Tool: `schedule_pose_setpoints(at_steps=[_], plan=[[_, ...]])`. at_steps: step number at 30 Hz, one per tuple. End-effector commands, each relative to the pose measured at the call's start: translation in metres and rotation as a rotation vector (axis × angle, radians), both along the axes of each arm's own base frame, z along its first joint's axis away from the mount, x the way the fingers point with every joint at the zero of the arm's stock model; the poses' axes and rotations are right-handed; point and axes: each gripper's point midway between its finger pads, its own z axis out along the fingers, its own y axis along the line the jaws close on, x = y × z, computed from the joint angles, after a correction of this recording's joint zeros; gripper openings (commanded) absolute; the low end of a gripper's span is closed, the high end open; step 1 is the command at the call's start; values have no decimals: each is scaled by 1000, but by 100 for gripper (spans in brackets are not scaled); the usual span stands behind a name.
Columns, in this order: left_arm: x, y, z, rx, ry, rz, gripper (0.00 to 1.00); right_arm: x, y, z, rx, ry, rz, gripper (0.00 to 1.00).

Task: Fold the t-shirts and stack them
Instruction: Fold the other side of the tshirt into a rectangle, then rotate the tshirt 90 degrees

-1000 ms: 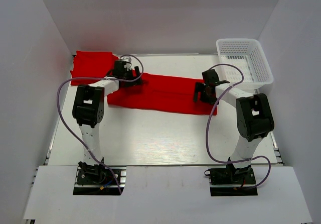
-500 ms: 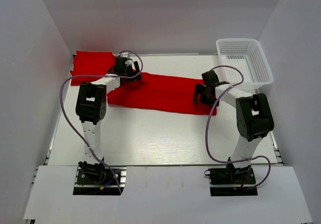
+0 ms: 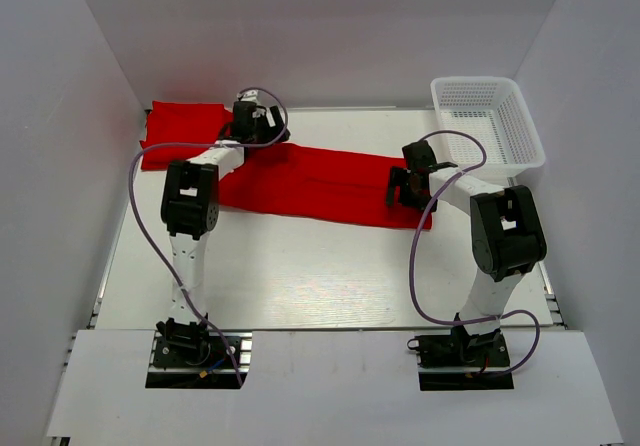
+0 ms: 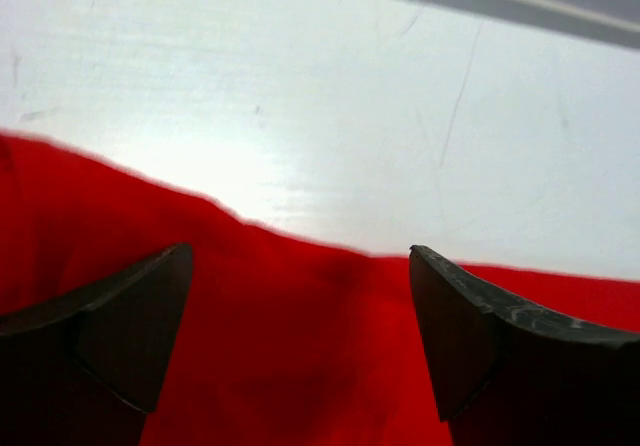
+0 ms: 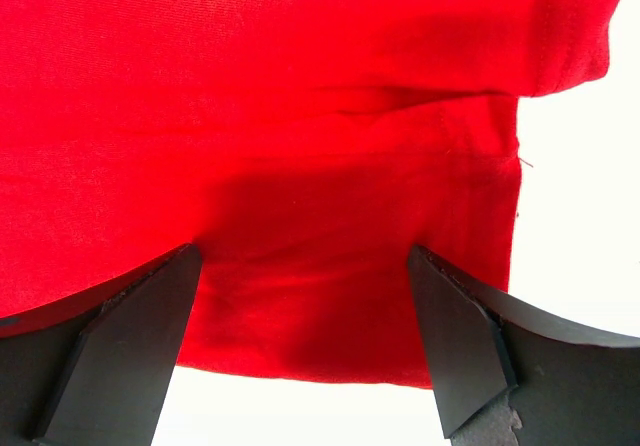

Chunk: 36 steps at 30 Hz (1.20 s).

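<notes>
A long folded red t-shirt (image 3: 320,186) lies across the middle of the table. A second red t-shirt (image 3: 185,131) lies folded at the back left. My left gripper (image 3: 258,131) is open and empty over the long shirt's far left edge. In the left wrist view the red cloth (image 4: 300,366) lies under and between the spread fingers (image 4: 130,336). My right gripper (image 3: 403,188) is open and empty over the shirt's right end. In the right wrist view the cloth (image 5: 300,116) and its hem lie between the spread fingers (image 5: 460,336).
A white mesh basket (image 3: 487,126) stands at the back right. White walls close in the left, back and right sides. Bare white tabletop (image 3: 320,276) lies in front of the long shirt. Purple cables loop beside both arms.
My left gripper has moved toward the back, from over the shirt's left part to its far edge. The right arm and both shirts have stayed put.
</notes>
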Motion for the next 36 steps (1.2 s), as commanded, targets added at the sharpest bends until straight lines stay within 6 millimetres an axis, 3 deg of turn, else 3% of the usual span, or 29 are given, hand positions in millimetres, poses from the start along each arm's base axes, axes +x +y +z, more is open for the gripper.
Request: schedule_pose_setpoints(at_steps=[1, 8, 13, 14, 19, 21, 22, 23, 24, 25, 26, 27, 28, 29, 30, 31, 32, 33, 34, 35, 36], plan=[[23, -9, 23, -59, -78, -13, 99, -2, -6, -4, -26, 25, -22, 90], [31, -21, 19, -102, -69, -52, 99, 2, -7, 0, -32, 15, -25, 90], [42, -21, 73, -95, -168, -57, 99, 12, -7, 12, -43, -20, -26, 90], [40, -20, 72, -92, -152, -57, 99, 15, -6, 17, -43, -34, -22, 90], [47, -15, 121, -16, -249, -80, 99, 26, -8, 40, -63, -95, 5, 90], [41, -11, 142, -2, -249, -73, 99, 37, -6, 54, -67, -132, 25, 90], [37, -10, 144, 11, -246, -78, 99, 41, -3, 63, -60, -147, 31, 90], [29, -7, 131, 21, -207, -71, 99, 46, -2, 70, -62, -166, 51, 90], [22, -5, 144, 19, -219, -71, 99, 50, 2, 74, -46, -180, 63, 90], [15, -3, 139, 50, -207, -85, 99, 56, 4, 75, -46, -186, 66, 90], [2, -2, 113, 80, -152, -81, 99, 60, 4, 77, -52, -194, 76, 90], [-5, 7, 118, 109, -154, -52, 99, 70, 9, 75, -45, -193, 86, 90], [-13, 9, 97, 118, -109, -54, 99, 74, 10, 82, -47, -206, 94, 90], [-31, 13, 79, 127, -55, -58, 99, 77, 11, 67, -54, -175, 102, 90], [-38, 13, 72, 120, -31, -52, 99, 87, 15, 76, -43, -197, 108, 90], [-52, 16, 53, 129, 24, -56, 99, 89, 16, 73, -43, -190, 112, 90], [-59, 17, 43, 123, 61, -50, 99, 90, 17, 57, -44, -158, 114, 90], [-66, 21, 38, 130, 91, -33, 99, 98, 19, 60, -42, -172, 109, 90], [-70, 18, 33, 139, 108, -36, 99, 98, 20, 46, -43, -143, 111, 90], [-72, 19, 31, 142, 119, -37, 99, 103, 20, 44, -42, -148, 111, 90], [-80, 20, 9, 144, 188, -32, 99, 103, 21, 39, -40, -138, 114, 90]])
